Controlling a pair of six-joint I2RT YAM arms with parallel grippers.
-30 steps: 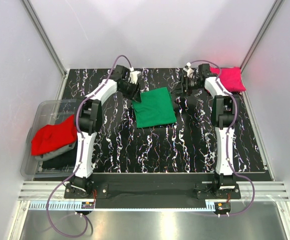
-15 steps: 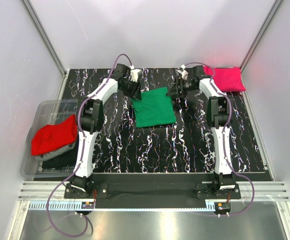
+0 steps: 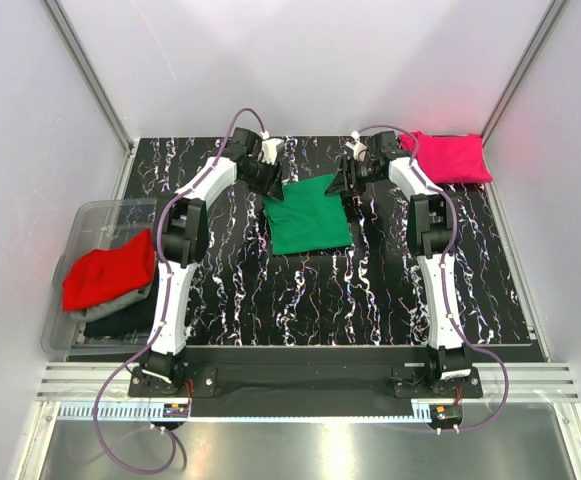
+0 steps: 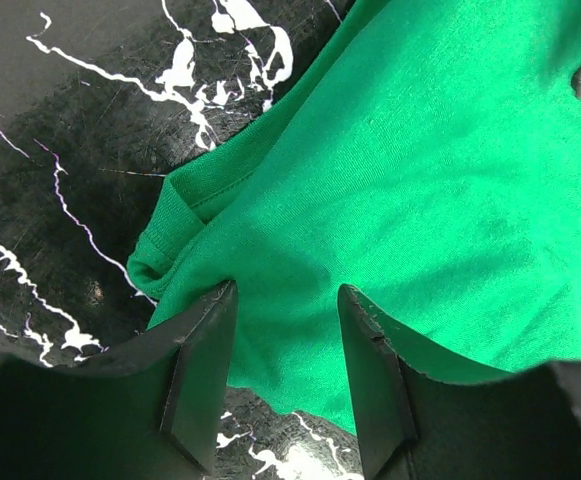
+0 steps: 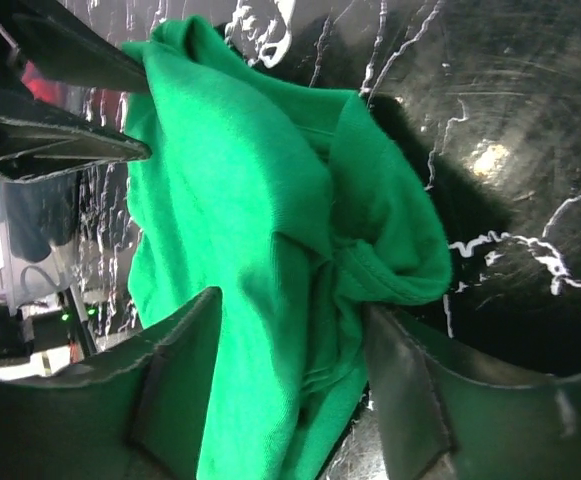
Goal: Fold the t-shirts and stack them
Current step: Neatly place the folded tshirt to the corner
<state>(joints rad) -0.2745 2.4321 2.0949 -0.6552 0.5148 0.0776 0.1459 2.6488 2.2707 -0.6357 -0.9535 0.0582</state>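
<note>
You have the green t-shirt [image 3: 310,215] folded square mid-table [image 3: 370,300]; left claw [image 4: 285,300] gapes astride its 11 o'clock corner, right claw [image 5: 290,305] gapes around the bunched 1 o'clock corner

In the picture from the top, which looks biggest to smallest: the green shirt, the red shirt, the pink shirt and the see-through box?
1. Clear bin, biggest.
2. Green shirt and red shirt look about alike; the red one is bunched up, so I won't rank them.
3. Pink shirt, smallest.
</note>
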